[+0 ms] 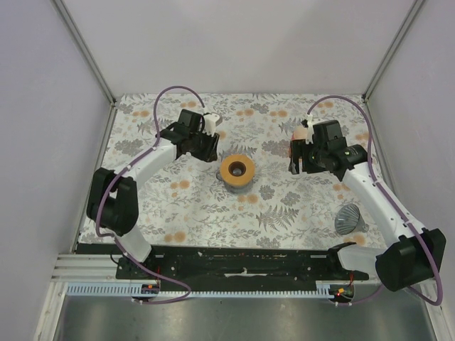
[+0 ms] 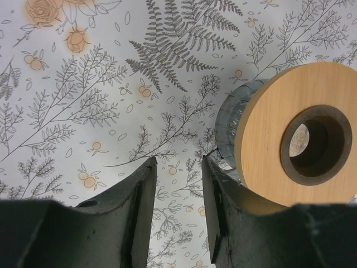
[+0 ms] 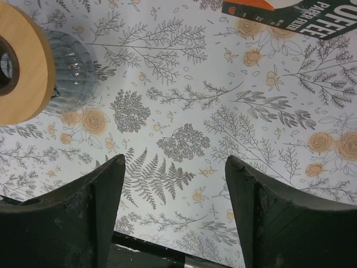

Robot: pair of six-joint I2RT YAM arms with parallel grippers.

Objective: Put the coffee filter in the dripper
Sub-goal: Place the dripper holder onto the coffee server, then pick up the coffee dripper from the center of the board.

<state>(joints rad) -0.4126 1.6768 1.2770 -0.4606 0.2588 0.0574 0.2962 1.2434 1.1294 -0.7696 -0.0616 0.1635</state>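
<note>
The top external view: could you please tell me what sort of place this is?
Probably a robot test cell, not a kitchen: plain white panels wall in a floral-clothed table, and the left arm and right arm are bolted to a rail.

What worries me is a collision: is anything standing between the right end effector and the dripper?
Nothing visible does. The right end effector is open, and the dripper sits closer to the near edge. Only flowered cloth shows between them. The tan ring is off to the other side.
</note>
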